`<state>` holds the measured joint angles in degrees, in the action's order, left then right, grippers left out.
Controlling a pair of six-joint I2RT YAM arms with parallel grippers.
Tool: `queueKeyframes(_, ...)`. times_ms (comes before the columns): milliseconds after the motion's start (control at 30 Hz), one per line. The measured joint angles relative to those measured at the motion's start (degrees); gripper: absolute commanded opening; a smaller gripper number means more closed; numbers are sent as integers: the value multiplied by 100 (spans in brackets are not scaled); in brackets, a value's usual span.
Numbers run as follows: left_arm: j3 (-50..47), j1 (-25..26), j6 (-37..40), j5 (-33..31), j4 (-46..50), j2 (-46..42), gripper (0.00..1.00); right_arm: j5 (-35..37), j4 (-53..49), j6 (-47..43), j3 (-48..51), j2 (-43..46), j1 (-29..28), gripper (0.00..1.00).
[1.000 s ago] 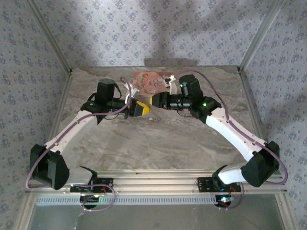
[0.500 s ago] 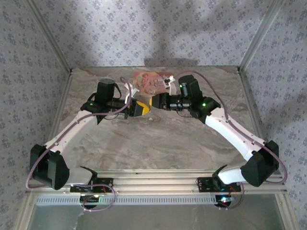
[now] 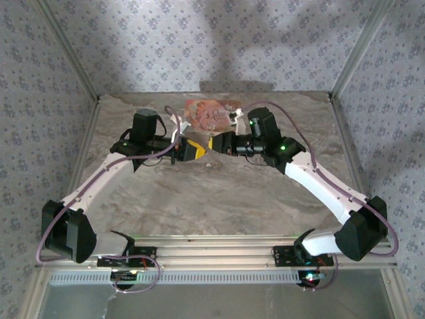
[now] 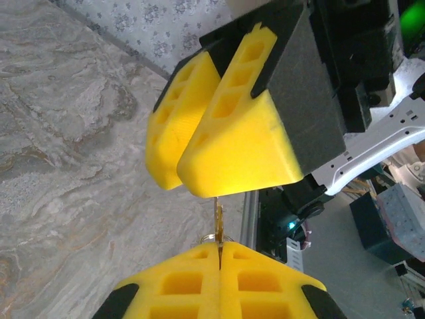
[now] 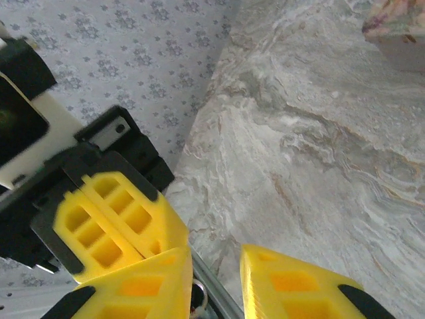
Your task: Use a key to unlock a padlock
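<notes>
My left gripper [image 4: 219, 244] is shut on a thin brass key [image 4: 218, 219], which stands up from between its yellow fingers [image 4: 179, 282]. A small ring shows at the key's base. My right gripper's yellow fingers [image 4: 246, 146] hang just above the key, and the key's tip disappears under the nearer one. In the right wrist view my right gripper [image 5: 216, 256] stands open, with bare table showing through the gap; the left gripper's fingers [image 5: 109, 222] sit close at its left. From above, the left gripper [image 3: 194, 150] and right gripper [image 3: 214, 143] nearly meet tip to tip. The padlock is hidden.
A flat pink printed box [image 3: 209, 113] lies on the marble table [image 3: 219, 193] just behind the grippers, and its corner shows in the right wrist view [image 5: 398, 26]. Metal frame posts and patterned walls close in the table. The aluminium rail [image 3: 219, 249] runs along the near edge.
The right gripper has moved slightly down and a touch right, its fingers still just short of the left gripper's tips, and its jaws have narrowed a little. The left gripper keeps its hold on the key.
</notes>
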<state>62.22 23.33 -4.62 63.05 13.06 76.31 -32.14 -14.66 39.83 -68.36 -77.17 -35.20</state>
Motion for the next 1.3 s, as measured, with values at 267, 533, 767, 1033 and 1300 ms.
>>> queueKeyframes(267, -2, -9, -173, 44, -214, 98, 0, 15, 116, 170, 411, 131, 57, 29)
queueKeyframes(533, -2, -9, -256, 44, -387, 101, 0, 197, 413, 380, 741, 651, 214, 32)
queueKeyframes(767, -7, -9, -463, 44, -599, 101, 0, 243, 1117, 752, 1196, 831, 201, 33)
queueKeyframes(1033, -151, -9, -1060, 35, -1137, 101, 0, 313, 1864, 1163, 1491, 831, -7, 33)
queueKeyframes(1300, -361, -46, -1541, 33, -1480, 101, 0, 490, 2247, 1344, 1502, 828, -164, 32)
